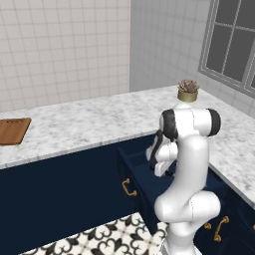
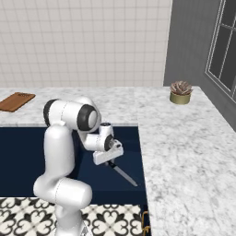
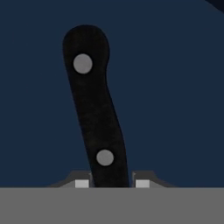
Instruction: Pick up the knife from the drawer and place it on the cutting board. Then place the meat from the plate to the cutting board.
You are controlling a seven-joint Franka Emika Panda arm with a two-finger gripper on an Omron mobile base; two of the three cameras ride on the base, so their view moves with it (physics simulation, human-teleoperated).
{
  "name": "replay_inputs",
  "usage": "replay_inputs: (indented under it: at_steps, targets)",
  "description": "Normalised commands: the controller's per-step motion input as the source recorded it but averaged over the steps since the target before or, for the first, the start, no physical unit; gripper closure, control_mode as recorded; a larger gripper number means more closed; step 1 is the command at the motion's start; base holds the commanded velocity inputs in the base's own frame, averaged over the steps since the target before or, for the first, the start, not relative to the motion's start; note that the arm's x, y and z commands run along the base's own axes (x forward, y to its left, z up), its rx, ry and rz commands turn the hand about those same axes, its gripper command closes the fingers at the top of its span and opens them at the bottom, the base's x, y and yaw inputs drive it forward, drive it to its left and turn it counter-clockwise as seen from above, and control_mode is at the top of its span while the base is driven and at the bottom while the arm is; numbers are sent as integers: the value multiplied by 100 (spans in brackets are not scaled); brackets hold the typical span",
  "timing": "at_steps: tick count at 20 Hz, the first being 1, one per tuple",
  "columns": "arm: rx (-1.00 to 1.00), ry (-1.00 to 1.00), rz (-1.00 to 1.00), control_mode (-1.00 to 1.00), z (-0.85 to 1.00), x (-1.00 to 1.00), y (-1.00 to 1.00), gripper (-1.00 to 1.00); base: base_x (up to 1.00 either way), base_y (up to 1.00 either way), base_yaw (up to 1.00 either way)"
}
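The task is at its first grasp. In the hand view the gripper [image 3: 109, 183] has its two fingertips pressed against either side of the knife's [image 3: 94, 113] black handle, near the lower rivet, so it is closed on the knife. The knife appears to lie on the navy floor of the open drawer [image 2: 131, 138]; whether it has left that floor by a hair cannot be told. In the right base view, at the centre of the frame, the gripper [image 2: 110, 162] points down into the drawer, and the silver blade runs out from under it toward the lower right.

Nothing has reached the cutting board [image 1: 12, 130] yet. It lies bare at the left edge of the left base view, on the marble worktop [image 1: 94, 119], well apart from the drawer. It also shows at the upper left of the right base view. So what remains is nearly everything: lifting the knife out, carrying it to the board, and then moving the meat.

The plate and the meat lie outside these frames, so their position is unknown. The board is cut off by the frame edge in the left base view. There the arm's own white links block the gripper and the knife. A small potted plant [image 1: 188, 90] stands on the worktop toward the upper right, clear of the work.
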Motion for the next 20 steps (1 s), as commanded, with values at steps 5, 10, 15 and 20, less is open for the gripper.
replay_inputs:
  at_steps: [5,10,15,20]
  targets:
    - [-1,-4,7,-100,76,-9,64,100,0,0,0]
    - [0,0,4,-100,95,-13,45,100,0,0,0]
    - [0,0,0,-100,100,-27,41,100,0,0,0]
    - [1,-5,1,-100,100,-63,19,100,0,0,0]
